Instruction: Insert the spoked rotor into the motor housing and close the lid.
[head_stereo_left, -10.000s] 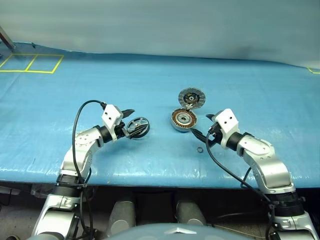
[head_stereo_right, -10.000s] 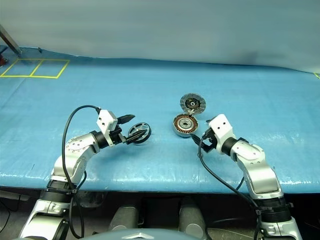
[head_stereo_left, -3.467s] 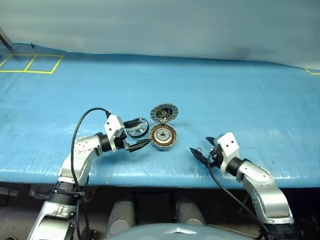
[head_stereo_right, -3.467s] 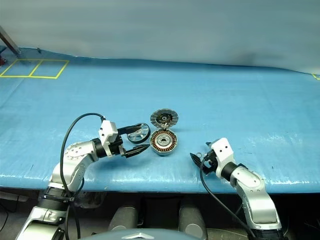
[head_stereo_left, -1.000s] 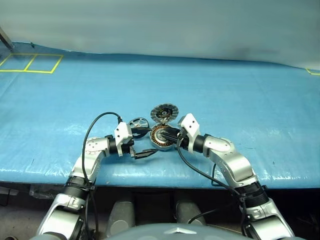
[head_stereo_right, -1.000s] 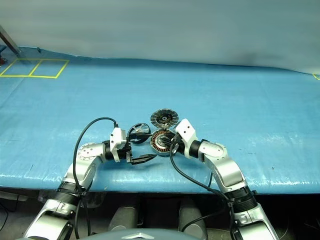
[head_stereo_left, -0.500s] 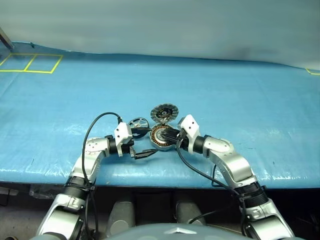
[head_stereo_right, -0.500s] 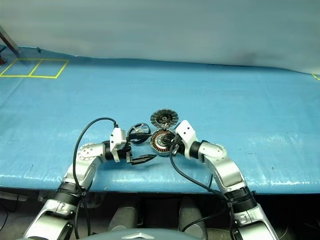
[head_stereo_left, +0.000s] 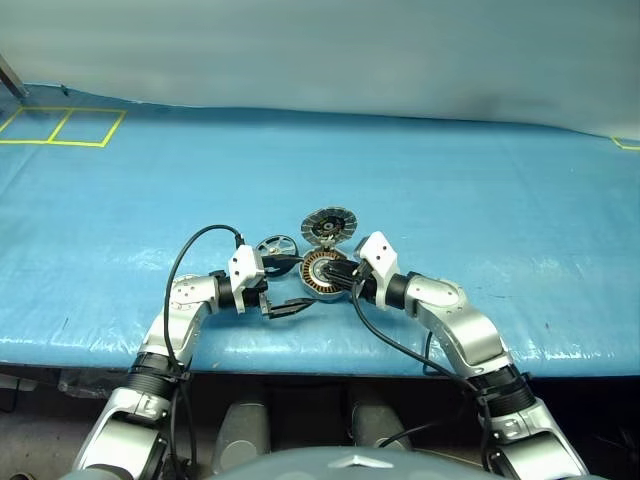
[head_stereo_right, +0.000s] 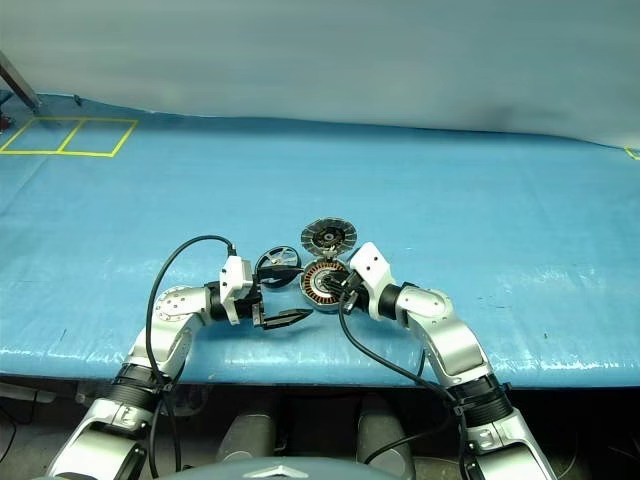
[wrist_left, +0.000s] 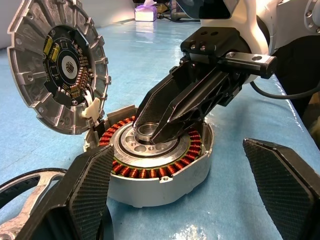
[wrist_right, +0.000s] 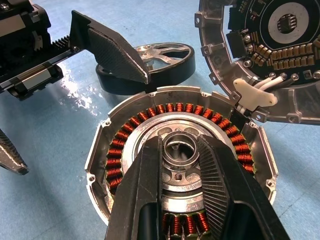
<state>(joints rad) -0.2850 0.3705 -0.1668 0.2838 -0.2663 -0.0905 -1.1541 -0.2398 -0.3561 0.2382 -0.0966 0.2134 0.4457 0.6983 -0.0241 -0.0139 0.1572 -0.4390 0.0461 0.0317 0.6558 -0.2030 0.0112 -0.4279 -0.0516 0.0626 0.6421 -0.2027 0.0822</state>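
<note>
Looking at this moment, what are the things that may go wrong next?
1. The right gripper pinches only the housing's small centre hub; the motor housing may slip or turn.
2. The spoked rotor lies on the table beside the housing, not yet inserted. The left gripper is open beside it, and a sweep may push it away.
3. The lid stands open on its hinge and may drop shut before the rotor goes in.

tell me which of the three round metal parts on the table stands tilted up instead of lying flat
The lid: the ribbed disc stands propped up at the rim of the motor housing, inner face showing. The housing and the spoked rotor lie flat.
</note>
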